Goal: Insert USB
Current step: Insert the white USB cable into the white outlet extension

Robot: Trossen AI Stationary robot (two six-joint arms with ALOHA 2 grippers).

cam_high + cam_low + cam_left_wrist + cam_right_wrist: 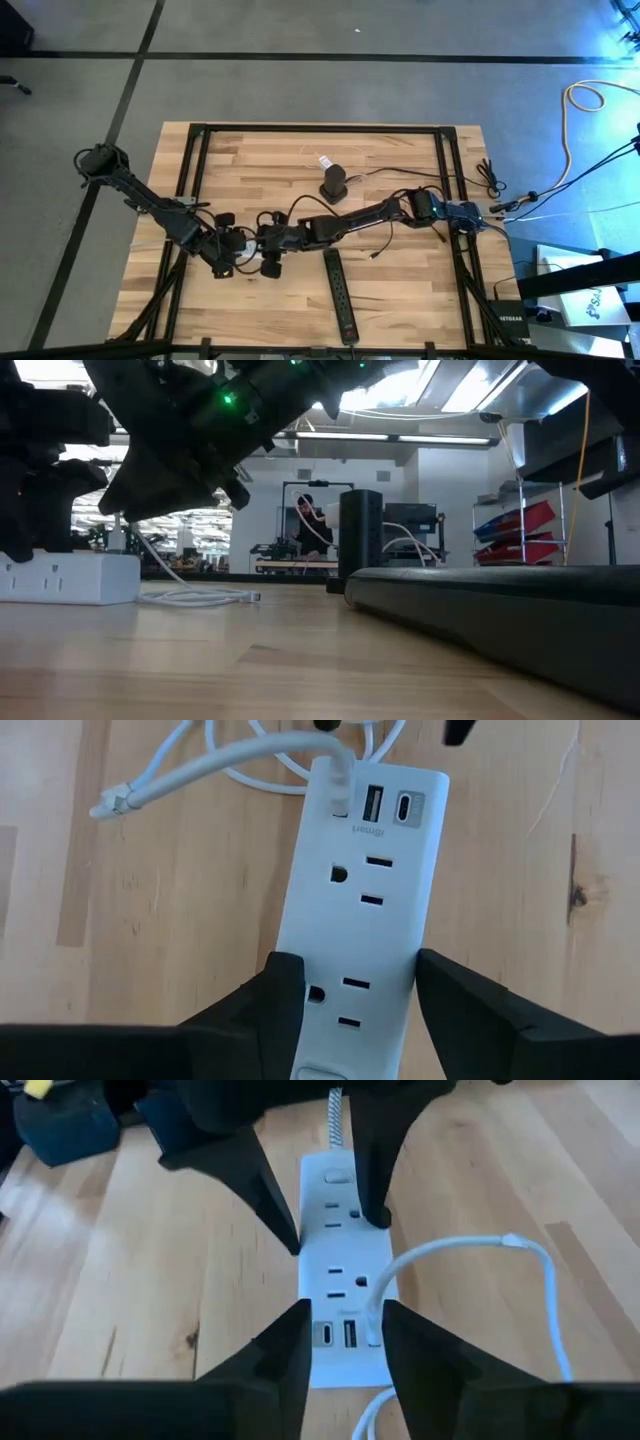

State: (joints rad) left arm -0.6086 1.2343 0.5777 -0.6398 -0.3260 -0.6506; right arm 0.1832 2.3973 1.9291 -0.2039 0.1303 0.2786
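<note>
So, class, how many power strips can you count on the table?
2. A white power strip lies near the table's left-centre, clamped by the left gripper, with the right gripper at its USB end. A black power strip lies near the front edge.

White power strip (362, 910), white cable (470, 1255), black surge strip (341, 291), light wood table (250, 150).

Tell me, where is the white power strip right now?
In the high view, the white power strip lies on the table's front-left part, gripped by the left gripper, with the right gripper at its USB end.
</note>
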